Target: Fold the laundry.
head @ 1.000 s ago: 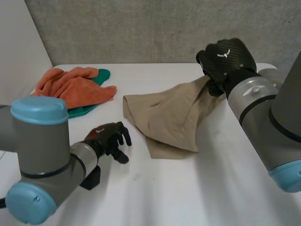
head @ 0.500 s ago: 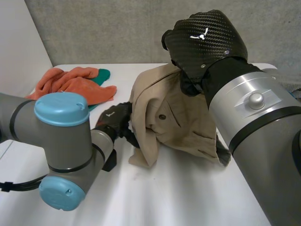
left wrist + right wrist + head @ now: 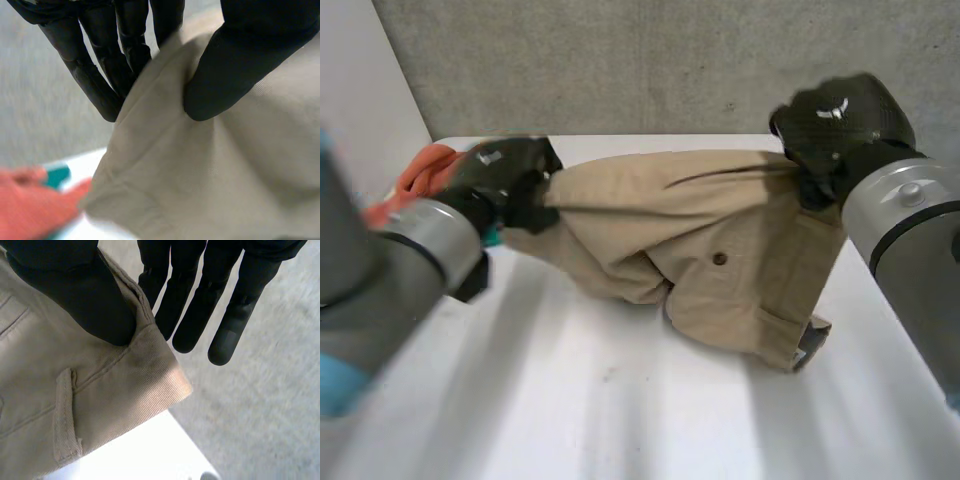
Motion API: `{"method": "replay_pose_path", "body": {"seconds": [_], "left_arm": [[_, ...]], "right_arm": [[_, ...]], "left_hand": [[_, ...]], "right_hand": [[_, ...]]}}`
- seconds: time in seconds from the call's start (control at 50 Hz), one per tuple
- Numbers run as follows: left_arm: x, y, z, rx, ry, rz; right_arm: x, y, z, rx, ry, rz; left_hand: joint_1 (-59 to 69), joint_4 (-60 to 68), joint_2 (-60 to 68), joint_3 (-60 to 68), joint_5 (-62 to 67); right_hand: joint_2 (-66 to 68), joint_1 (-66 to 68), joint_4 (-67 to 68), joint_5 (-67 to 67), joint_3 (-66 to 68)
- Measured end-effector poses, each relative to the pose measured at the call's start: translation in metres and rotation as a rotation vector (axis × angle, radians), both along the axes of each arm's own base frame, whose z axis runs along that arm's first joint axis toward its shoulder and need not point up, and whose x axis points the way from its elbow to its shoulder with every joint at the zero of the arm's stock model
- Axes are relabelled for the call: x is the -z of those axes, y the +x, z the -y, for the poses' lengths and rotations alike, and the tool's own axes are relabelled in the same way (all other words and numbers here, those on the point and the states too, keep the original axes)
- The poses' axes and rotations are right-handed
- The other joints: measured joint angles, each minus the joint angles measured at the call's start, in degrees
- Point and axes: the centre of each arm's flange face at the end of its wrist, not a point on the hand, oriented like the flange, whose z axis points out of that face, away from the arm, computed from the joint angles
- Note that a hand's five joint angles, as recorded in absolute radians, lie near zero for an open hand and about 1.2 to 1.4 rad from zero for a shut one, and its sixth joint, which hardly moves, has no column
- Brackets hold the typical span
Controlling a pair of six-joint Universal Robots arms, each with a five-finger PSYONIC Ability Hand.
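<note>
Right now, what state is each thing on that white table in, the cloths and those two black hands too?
Beige cotton garment: lifted and stretched between both hands, lower part sagging to the white table.
Left hand: pinching one end of the garment.
Right hand: pinching the waistband corner.
Orange terry cloth: crumpled, unfolded.
Teal cloth: unfolded, mostly hidden beside the orange one.
</note>
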Motion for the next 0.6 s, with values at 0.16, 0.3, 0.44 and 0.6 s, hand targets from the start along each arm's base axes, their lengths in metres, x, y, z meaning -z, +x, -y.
{"method": "replay_pose_path", "body": {"seconds": [0.16, 0.3, 0.44, 0.6], "left_arm": [[-0.016, 0.019, -0.009, 0.148, -0.102, 0.318], [0.025, 0.001, 0.027, 0.17, -0.029, 0.45], [-0.001, -0.035, 0.097, 0.05, -0.294, 0.384], [-0.129, -0.045, 0.11, -0.085, -0.843, 0.044]], "right_arm": [[0.055, -0.007, 0.029, -0.031, 0.15, -0.106], [0.085, 0.003, 0.049, -0.052, 0.157, -0.158], [0.053, 0.031, 0.107, -0.017, -0.148, -0.026], [-0.061, 0.051, 0.142, -0.027, -0.708, 0.322]], "left_hand": [[0.0, 0.16, 0.11, 0.33, -0.02], [0.0, 0.17, 0.17, 0.4, 0.0], [0.0, 0.19, 0.23, 0.4, 0.0], [0.0, 0.19, 0.23, 0.4, 0.0]], "right_hand": [[0.0, 0.0, 0.0, 0.0, 0.0], [0.0, 0.0, 0.0, 0.0, 0.0], [0.0, 0.0, 0.01, 0.0, 0.02], [0.0, 0.0, 0.01, 0.0, 0.02]]}}
